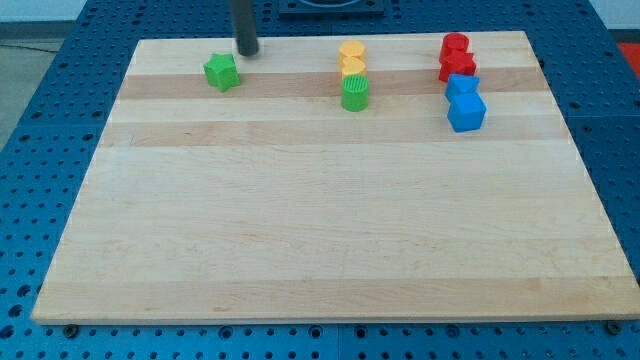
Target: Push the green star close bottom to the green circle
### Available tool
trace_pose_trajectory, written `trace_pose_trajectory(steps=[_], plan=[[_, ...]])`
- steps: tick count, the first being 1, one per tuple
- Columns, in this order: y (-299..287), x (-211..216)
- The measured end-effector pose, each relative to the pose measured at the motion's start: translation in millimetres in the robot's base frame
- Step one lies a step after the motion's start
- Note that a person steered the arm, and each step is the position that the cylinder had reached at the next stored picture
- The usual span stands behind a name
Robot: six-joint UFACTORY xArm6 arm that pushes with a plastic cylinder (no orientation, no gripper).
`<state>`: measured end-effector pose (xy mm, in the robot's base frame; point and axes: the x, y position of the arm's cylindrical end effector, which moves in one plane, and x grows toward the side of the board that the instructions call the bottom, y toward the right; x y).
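Camera view: green star (222, 72) near tabletop (300, 230) top-left, well apart from green circle (355, 93) to the view's right. My tip (247, 54) just above-right of star, contact unclear. No jaws: plain rod only.

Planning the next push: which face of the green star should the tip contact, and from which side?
Judging by the layout, its left face. The green star lies at the view's upper left; the green circle is to its right and a little lower. My tip sits just above-right of the star, so it would likely circle round to the star's upper-left side first.
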<state>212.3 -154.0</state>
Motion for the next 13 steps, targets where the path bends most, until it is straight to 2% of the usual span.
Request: trace_pose_trajectory(steps=[1,3,5,8,9,10,11,12,13], plan=[[-21,5],[3,56],[-2,119],[-56,171],[-34,185],[-11,176],[-14,158],[18,158],[22,174]])
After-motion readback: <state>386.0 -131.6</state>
